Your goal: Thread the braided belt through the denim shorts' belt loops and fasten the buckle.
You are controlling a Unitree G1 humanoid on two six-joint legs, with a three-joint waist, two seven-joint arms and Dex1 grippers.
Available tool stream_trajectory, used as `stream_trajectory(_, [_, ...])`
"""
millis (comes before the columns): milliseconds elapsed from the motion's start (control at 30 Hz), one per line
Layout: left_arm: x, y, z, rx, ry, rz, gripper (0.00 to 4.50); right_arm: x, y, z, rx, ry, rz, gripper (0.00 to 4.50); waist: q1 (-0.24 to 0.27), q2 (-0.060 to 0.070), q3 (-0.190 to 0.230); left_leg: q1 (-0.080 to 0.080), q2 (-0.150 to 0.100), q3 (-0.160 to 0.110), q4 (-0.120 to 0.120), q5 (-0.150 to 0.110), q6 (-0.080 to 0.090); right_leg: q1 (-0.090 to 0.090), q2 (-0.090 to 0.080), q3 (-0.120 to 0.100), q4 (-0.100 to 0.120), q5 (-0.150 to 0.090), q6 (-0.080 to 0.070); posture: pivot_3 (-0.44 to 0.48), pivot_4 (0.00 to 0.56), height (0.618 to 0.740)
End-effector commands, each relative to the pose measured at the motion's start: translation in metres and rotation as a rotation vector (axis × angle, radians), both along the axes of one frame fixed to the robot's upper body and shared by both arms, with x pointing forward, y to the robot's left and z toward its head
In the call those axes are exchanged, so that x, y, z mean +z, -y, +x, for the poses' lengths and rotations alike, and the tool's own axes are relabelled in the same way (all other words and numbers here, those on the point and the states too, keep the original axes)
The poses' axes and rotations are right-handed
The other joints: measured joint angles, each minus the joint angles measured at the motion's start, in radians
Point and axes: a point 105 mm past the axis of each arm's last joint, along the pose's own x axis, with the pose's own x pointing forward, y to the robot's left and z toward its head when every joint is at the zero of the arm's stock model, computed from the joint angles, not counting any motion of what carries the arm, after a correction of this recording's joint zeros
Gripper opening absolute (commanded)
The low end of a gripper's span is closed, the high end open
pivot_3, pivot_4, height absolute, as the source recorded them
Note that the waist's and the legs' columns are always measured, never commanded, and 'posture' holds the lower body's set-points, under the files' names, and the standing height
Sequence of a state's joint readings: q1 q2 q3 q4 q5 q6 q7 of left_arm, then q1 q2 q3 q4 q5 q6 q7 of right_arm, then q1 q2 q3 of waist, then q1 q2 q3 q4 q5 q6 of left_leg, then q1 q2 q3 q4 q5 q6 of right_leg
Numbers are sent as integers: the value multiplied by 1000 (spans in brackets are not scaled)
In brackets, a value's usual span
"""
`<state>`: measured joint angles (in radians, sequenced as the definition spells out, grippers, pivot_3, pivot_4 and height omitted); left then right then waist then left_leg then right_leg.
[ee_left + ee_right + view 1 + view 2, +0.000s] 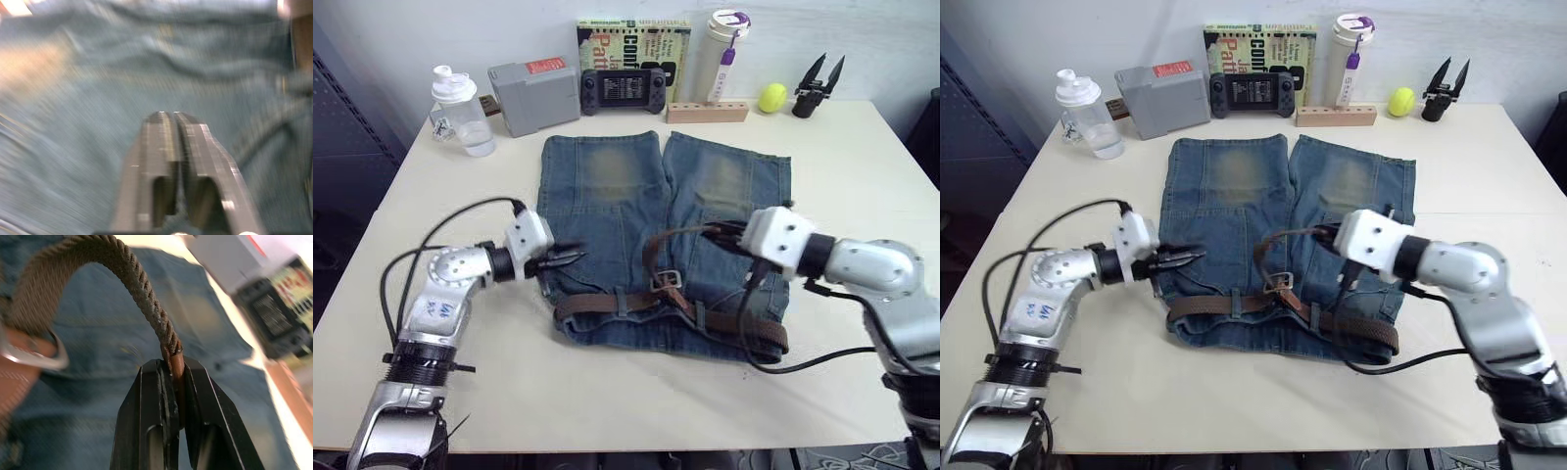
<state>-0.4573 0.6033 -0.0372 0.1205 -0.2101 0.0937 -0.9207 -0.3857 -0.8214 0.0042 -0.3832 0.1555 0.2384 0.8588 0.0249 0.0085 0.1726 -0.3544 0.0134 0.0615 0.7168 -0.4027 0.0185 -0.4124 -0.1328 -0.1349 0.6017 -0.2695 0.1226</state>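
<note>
Right wrist view gives you the clearest read on your right gripper: its 2 black fingers are clamped on the plain brown leather tip of the braided belt, and the woven strap arches up and away from the jaws toward the buckle. From the head camera, your right arm comes in from the right with the elbow bent and the forearm pointing left, level over the right half of the denim shorts. The strap it holds rises off the cloth in a loop that curves down to the buckle at the middle of the waistband. The rest of the belt lies along the waistband at the near edge of the shorts, passing under belt loops, and its right stretch runs on to the shorts' near right corner. Your left gripper points right from a bent left arm, low at the left edge of the shorts just above the waistband; its 2 fingers are pressed together with nothing between them. The shorts lie flat, waistband toward you, legs reaching to the far side. Bare table is open on both sides and along the near edge. At the far edge stand a clear bottle, a grey box, a game console and a yellow ball.
</note>
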Motion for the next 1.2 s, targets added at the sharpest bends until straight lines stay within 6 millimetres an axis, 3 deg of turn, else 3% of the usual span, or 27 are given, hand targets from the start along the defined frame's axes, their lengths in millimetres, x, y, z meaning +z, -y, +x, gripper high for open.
stream_trajectory(33, [84, 28, -25, -153, 106, -216, 2323, 3, -22, 4, 20, 76, -36, 0, -1, 0, 0, 0, 0, 0, 0, 0, 0, 0, 0, 0, 0, 0, 0, 0, 150, 726])
stream_trajectory(133, [92, 52, -37, -243, 100, -251, 3431, 2, -26, 8, 15, 87, -49, 0, -2, 0, 0, 0, 0, 0, 0, 0, 0, 0, 0, 0, 0, 0, 0, 0, 150, 726])
stream_trajectory(233, [93, 68, -44, -291, 81, -263, 3431, 3, -29, 10, 14, 102, -56, 0, -1, 0, 0, 0, 0, -1, 0, 0, 0, 0, 0, 0, 0, 0, 0, 0, 150, 726])
stream_trajectory(367, [85, 83, -39, -278, 93, -217, 3431, 4, -32, 10, 18, 117, -59, 0, -3, 0, 0, 0, 0, 0, 0, 0, 0, 0, 1, 0, 0, 0, 0, 0, 150, 726])
stream_trajectory(633, [65, 88, -17, -190, 121, -126, 3431, 8, -39, 5, 42, 127, -38, 0, -2, 0, 0, 0, 0, 0, 0, 0, 0, 0, 1, 0, 0, 0, 0, 0, 150, 726])
stream_trajectory(733, [67, 89, -15, -184, 142, -143, 2798, 8, -40, 4, 47, 123, -32, 0, -2, 0, 0, 0, 0, 0, -1, 0, 0, 0, 1, 0, 0, 0, 0, 0, 150, 726])
stream_trajectory(767, [67, 90, -16, -193, 147, -151, 2223, 8, -40, 4, 47, 122, -30, 0, -1, 0, 0, 0, 0, 0, 0, 0, 0, 0, 1, 0, 0, 0, 0, 0, 150, 726])
stream_trajectory(867, [67, 91, -17, -202, 154, -155, 1372, 8, -40, 4, 44, 115, -29, 0, -2, 0, 0, 0, 0, 0, 0, 0, 0, 0, 1, 0, 0, 0, 0, 0, 150, 726])
stream_trajectory(967, [66, 91, -19, -211, 152, -170, 124, 7, -40, 4, 36, 99, -24, 0, -3, 0, 0, 0, 0, 0, 0, 0, 0, 0, 1, 0, 0, 0, 0, 0, 150, 726])
stream_trajectory(1200, [63, 91, -19, -184, 157, -189, 18, 9, -37, 6, 9, 68, 22, 0, -1, 0, 0, 0, 0, 0, 0, 0, 0, 0, 1, 0, 0, 0, 0, 0, 150, 726])
